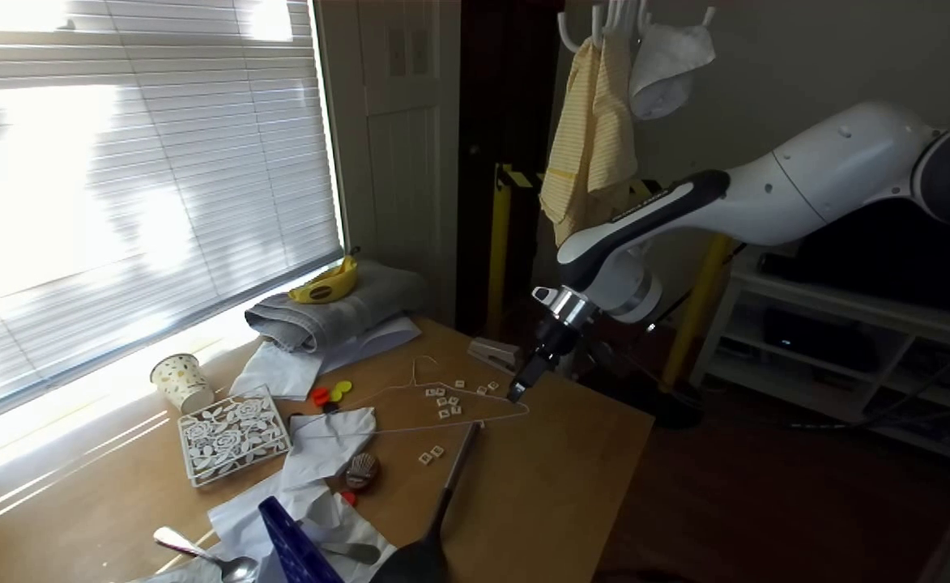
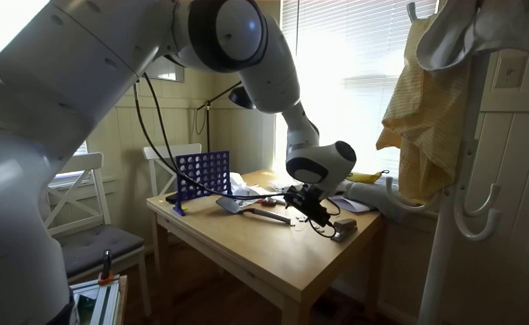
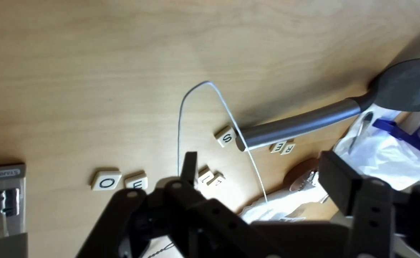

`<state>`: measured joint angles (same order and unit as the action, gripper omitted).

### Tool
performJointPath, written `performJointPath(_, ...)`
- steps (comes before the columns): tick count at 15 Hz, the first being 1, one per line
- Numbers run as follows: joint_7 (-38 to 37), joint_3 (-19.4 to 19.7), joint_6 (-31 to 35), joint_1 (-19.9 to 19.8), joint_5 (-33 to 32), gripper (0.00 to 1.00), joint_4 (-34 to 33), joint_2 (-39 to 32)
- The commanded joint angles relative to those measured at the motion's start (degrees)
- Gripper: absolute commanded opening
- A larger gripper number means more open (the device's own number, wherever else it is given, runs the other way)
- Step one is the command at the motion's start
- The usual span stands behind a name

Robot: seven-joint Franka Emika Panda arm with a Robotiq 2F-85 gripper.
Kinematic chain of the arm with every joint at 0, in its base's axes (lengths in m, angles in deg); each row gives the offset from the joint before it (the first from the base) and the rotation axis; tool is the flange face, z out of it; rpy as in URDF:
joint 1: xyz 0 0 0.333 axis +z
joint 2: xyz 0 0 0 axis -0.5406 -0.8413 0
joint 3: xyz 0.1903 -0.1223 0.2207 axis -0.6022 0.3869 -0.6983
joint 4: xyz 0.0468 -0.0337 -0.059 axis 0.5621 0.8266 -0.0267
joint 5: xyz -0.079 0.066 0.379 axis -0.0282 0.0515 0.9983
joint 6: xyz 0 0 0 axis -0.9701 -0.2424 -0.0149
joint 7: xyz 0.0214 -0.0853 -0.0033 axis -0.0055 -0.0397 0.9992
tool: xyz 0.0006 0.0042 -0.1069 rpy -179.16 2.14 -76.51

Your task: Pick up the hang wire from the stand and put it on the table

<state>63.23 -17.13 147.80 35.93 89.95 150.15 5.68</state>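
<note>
The hand (image 3: 261, 170) is over the bench (image 1: 555, 461), released, its jaws standing well apart in the wrist view. Beneath it the hanger (image 3: 228, 110) lies on the bench, one rounded corner reaching out past the jaws; whether the wire touches either of them I cannot tell. Tiles (image 3: 106, 180) with letters lie both inside and outside its triangle, and it crosses the handle's end of a spatula (image 3: 297, 120). A stapler (image 3: 3, 197) sits near the tiles. In an exterior view the hanger's far end passes over a white sheet (image 1: 321, 449), with red and yellow discs (image 1: 320, 396) near. Farther out are a rack (image 1: 234, 437), a cup (image 1: 181, 382) and a grey towel (image 1: 377, 304) with a yellow pouch (image 1: 325, 285) on top. A blue grid (image 2: 202, 175) stands upright on the bench. Beyond the bench, in both exterior views, is the stand (image 2: 441, 253), hung with a yellow cloth (image 1: 592, 138) and a white cloth (image 1: 669, 73).
</note>
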Motion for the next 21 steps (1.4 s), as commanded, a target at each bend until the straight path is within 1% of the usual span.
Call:
performJointPath(1, -11.1, 2.5, 10.1, 6.4, -5.7, 1.00, 7.9, 7.2)
performJointPath(3, -18.7, 3.4, 15.6, 9.6, -11.5, 1.00, 11.6, 10.0)
performJointPath(4, -21.5, 6.9, 17.2, 13.6, -12.1, 1.00, 13.2, 11.8)
performJointPath(5, -27.0, 6.6, 19.5, 13.8, -17.0, 1.00, 15.1, 13.1)
performJointPath(6, -30.2, 11.1, 20.7, 18.5, -17.4, 1.00, 16.7, 15.0)
performJointPath(8, -38.6, 16.8, 23.9, 23.9, -21.7, 1.00, 21.2, 18.8)
performJointPath(9, -42.9, 20.7, 24.9, 27.4, -23.8, 1.00, 23.6, 21.0)
performJointPath(11, -50.9, 30.1, 26.4, 35.3, -28.1, 1.00, 27.3, 24.1)
performJointPath(12, -55.0, 34.0, 26.9, 38.3, -31.0, 1.00, 28.8, 25.3)
performJointPath(13, -59.0, 38.0, 27.1, 41.4, -34.0, 1.00, 29.9, 26.3)
performJointPath(14, -63.1, 43.4, 27.4, 45.7, -37.5, 1.00, 31.2, 27.2)
performJointPath(16, -71.3, 52.6, 26.1, 52.9, -46.6, 1.00, 31.9, 28.5)
performJointPath(18, -78.7, 60.2, 25.9, 59.4, -55.5, 1.00, 32.1, 29.3)
performJointPath(19, -81.6, 63.3, 25.9, 62.2, -59.0, 1.00, 31.9, 29.7)
performJointPath(20, -81.1, 63.4, 24.8, 62.6, -59.5, 1.00, 32.0, 30.6)
performJointPath(21, -78.1, 60.7, 25.8, 59.5, -55.6, 1.00, 30.5, 27.9)
